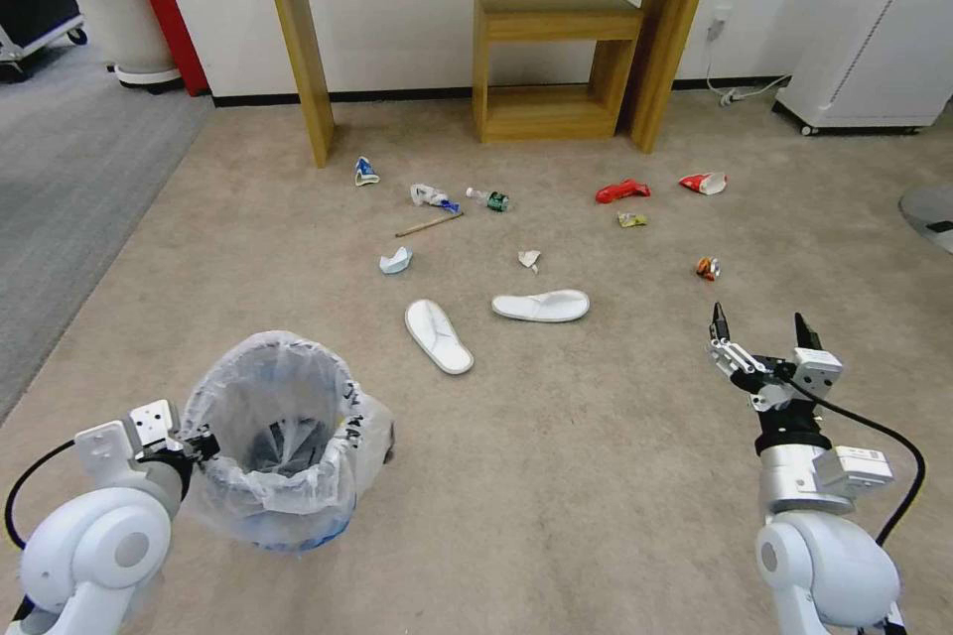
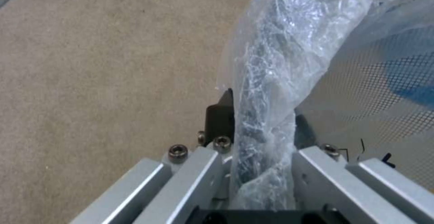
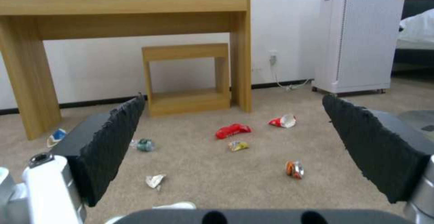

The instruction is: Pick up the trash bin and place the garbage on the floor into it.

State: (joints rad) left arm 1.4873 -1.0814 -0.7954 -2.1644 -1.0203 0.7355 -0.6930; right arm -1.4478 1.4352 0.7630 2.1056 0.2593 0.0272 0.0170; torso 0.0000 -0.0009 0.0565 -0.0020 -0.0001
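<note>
Floor point(image 1: 556, 476): beige short-pile carpet, flat. Trash bin point(image 1: 273, 437) — round, mesh wall under a crinkled translucent liner — sits directly against the left gripper point(image 1: 199, 444), whose fingers are pinched on the bagged rim; rim grip presumably chosen for lifting. Right gripper point(image 1: 759, 325) hangs spread wide, nothing in it, fingers aimed ahead at the garbage. Ahead of it: red wrapper point(image 3: 232, 130), crushed can point(image 3: 294, 168) nearest, crumpled paper point(image 3: 155, 180) — all light, deformable.
</note>
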